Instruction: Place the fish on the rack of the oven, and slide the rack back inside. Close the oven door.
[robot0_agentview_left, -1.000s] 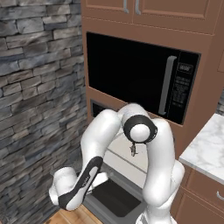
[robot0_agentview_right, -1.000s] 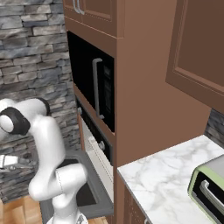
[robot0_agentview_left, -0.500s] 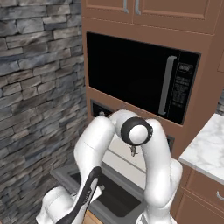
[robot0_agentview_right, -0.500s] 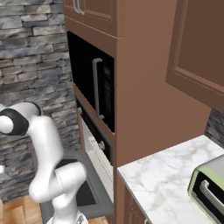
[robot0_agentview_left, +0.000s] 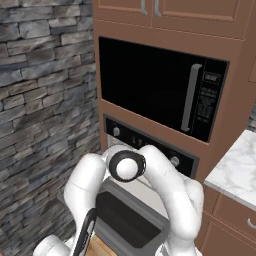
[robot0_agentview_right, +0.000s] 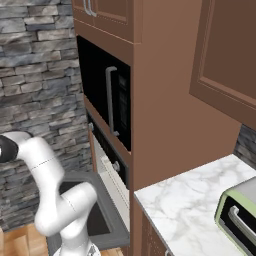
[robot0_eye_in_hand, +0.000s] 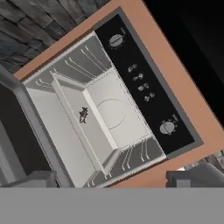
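Inside the oven (robot0_eye_in_hand: 111, 109), one small dark fish (robot0_eye_in_hand: 83, 115) lies on the single pale rack (robot0_eye_in_hand: 83, 127), which sits tilted in the hand view within the light cavity. Ribbed side walls flank the rack. Above the cavity runs a black control strip (robot0_eye_in_hand: 144, 83) with two round knobs and a few small buttons between them. The oven door (robot0_agentview_left: 127, 220) hangs down open, its dark window facing up, below the arm's elbow in the left base view. One black microwave (robot0_agentview_left: 165, 90) sits above the oven. One green toaster oven (robot0_agentview_right: 239, 212) stands on the marble counter (robot0_agentview_right: 185, 200). The gripper (robot0_eye_in_hand: 111, 181) is spread wide, holding nothing.
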